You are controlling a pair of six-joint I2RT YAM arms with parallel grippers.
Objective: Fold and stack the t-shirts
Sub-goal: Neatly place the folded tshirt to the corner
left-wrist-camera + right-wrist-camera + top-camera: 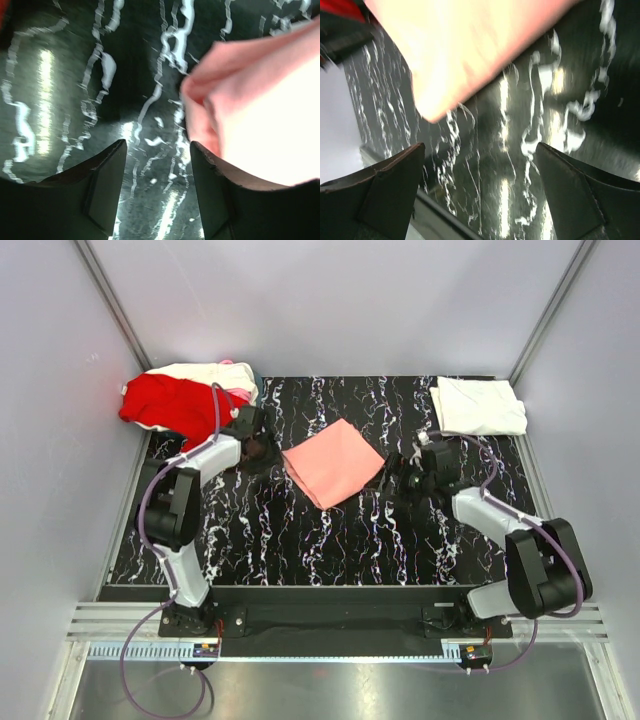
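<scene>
A salmon-pink t-shirt [333,461], folded into a square, lies in the middle of the black marbled table [300,540]. It also shows in the left wrist view [265,115] and in the right wrist view [470,45]. My left gripper [262,450] is open and empty just left of it, low over the table [156,150]. My right gripper [398,472] is open and empty just right of it [479,150]. A folded white t-shirt [478,406] lies at the back right. A bright red t-shirt [172,404] lies heaped with cream [205,374] and pale pink ones at the back left.
Grey walls close the table on three sides. A metal rail [330,625] runs along the near edge by the arm bases.
</scene>
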